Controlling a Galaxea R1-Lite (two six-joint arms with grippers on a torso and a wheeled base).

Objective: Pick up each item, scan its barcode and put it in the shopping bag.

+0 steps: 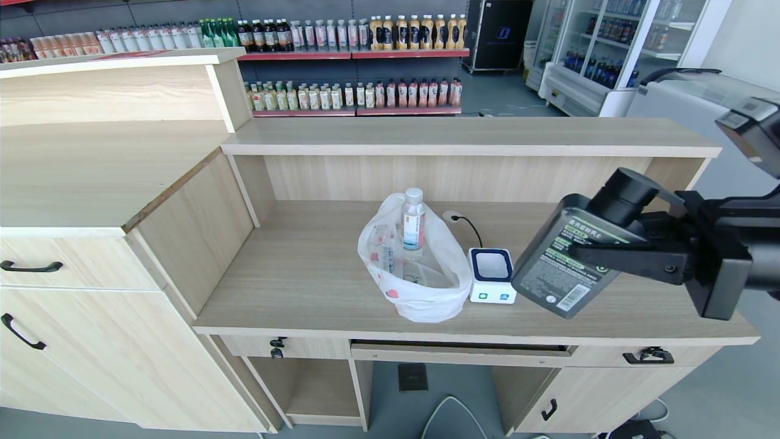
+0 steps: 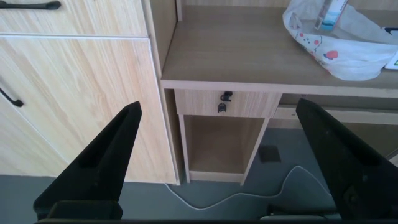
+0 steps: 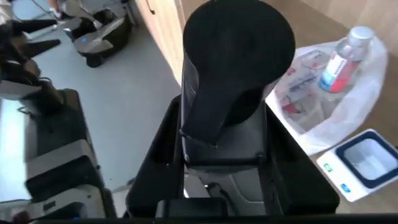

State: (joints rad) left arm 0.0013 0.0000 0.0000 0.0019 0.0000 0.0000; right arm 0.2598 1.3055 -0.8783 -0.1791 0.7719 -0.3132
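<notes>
My right gripper (image 1: 615,247) is shut on a dark grey bottle (image 1: 570,253) with a black cap, held tilted in the air just right of the white barcode scanner (image 1: 491,274), its barcode label facing up and back. From the right wrist, the bottle's black cap (image 3: 236,68) looms close, with the scanner (image 3: 364,162) beyond it. The white shopping bag (image 1: 414,268) sits open on the counter left of the scanner, with a clear water bottle (image 1: 414,221) standing in it. My left gripper (image 2: 217,162) hangs open in front of the counter, above its top, facing the cabinet; the bag (image 2: 339,43) lies far off.
The wooden counter (image 1: 292,274) has a raised back ledge and a taller cabinet on the left. The scanner's black cable runs to a hole at the back. Drawers with keys sit under the counter edge. Shelves of drinks and fridges stand behind.
</notes>
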